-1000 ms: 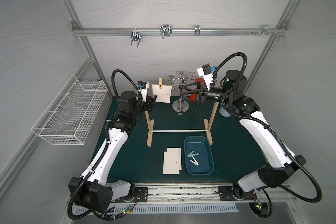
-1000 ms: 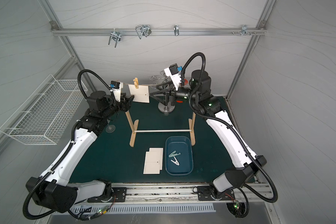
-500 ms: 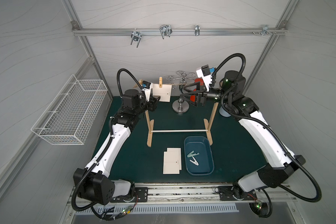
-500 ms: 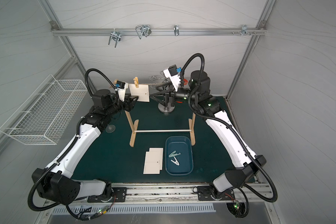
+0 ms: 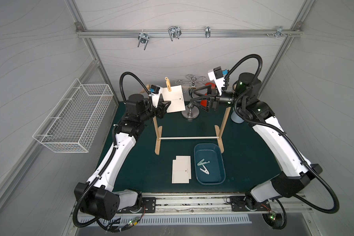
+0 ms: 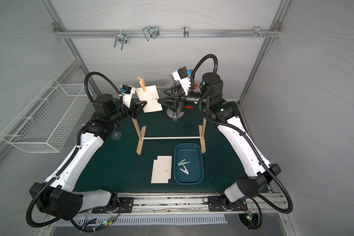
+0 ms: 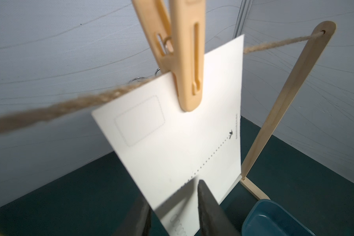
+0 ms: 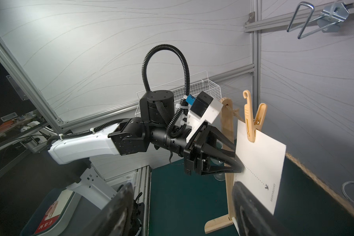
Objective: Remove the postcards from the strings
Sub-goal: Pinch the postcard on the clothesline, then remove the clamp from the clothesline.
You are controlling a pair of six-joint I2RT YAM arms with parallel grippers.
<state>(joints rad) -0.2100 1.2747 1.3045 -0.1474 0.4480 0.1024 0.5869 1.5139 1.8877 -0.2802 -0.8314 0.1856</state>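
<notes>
Left wrist view: left gripper [image 7: 172,192] straddled white paper postcard [image 7: 172,143], pinch unconfirmed; right gripper [image 8: 182,188] spread. With tan plastic clothespin [image 7: 188,61] clamped, pulling might tear it.

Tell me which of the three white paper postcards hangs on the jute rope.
The white postcard under the tan plastic clothespin, its edge between the jaws of the left gripper. The other two lie overlapped on the green mat beside the blue tray.

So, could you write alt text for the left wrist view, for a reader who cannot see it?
A white postcard hangs from a tan jute string, pinned by a yellow clothespin. Two dark fingers of the left gripper sit at the card's side edge; a wooden post and blue tray show beyond.
</notes>
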